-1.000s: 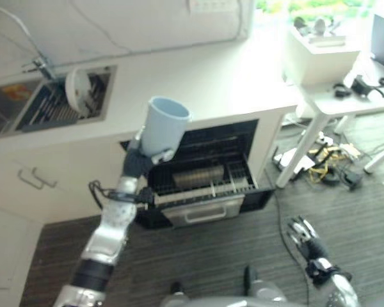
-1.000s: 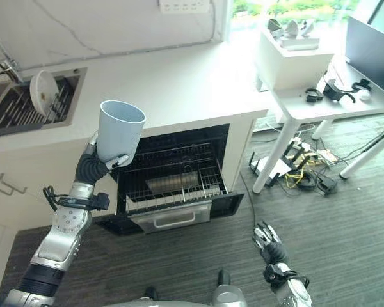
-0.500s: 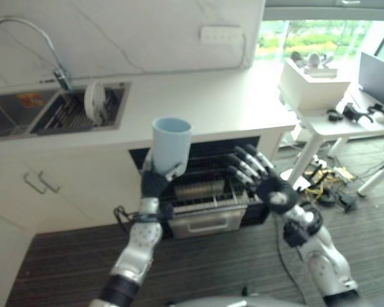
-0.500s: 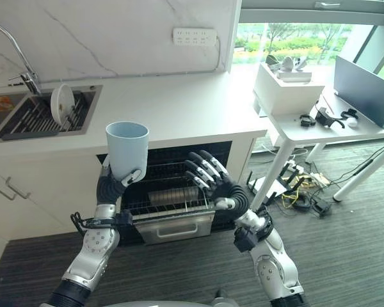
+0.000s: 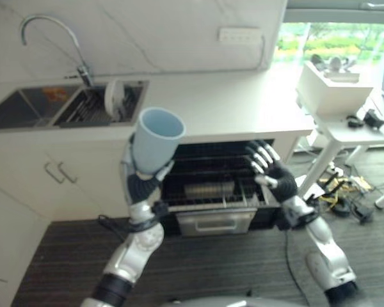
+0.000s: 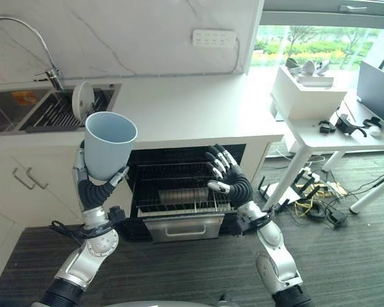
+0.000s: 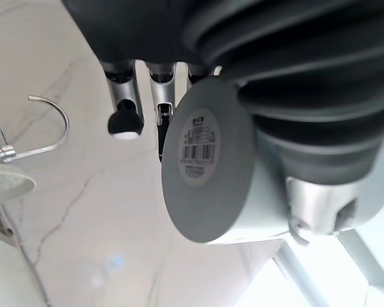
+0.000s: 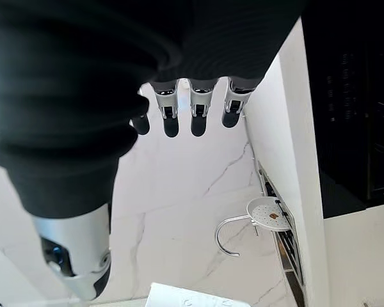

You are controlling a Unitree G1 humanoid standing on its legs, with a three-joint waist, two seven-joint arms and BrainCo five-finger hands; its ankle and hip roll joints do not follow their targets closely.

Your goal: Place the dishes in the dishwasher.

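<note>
My left hand (image 6: 93, 190) is shut on a pale blue cup (image 6: 108, 144), held upright in front of the counter, left of the open dishwasher (image 6: 179, 195). The cup's grey base (image 7: 208, 160) shows in the left wrist view. My right hand (image 6: 230, 182) is open, fingers spread, raised in front of the dishwasher's pulled-out wire rack (image 6: 179, 206). A white plate (image 6: 82, 100) stands on edge in the sink's dish rack (image 6: 64, 110).
The white counter (image 6: 192, 109) runs above the dishwasher, with a sink and tap (image 6: 25, 45) at the left. A white table (image 6: 333, 121) with a box stands at the right, cables (image 6: 313, 198) on the floor beneath it. Cabinet doors (image 6: 25, 179) lie left of the dishwasher.
The camera has shifted. My left hand has moved the cup a little. My right hand has risen and reached toward the dishwasher rack, fingers still spread.
</note>
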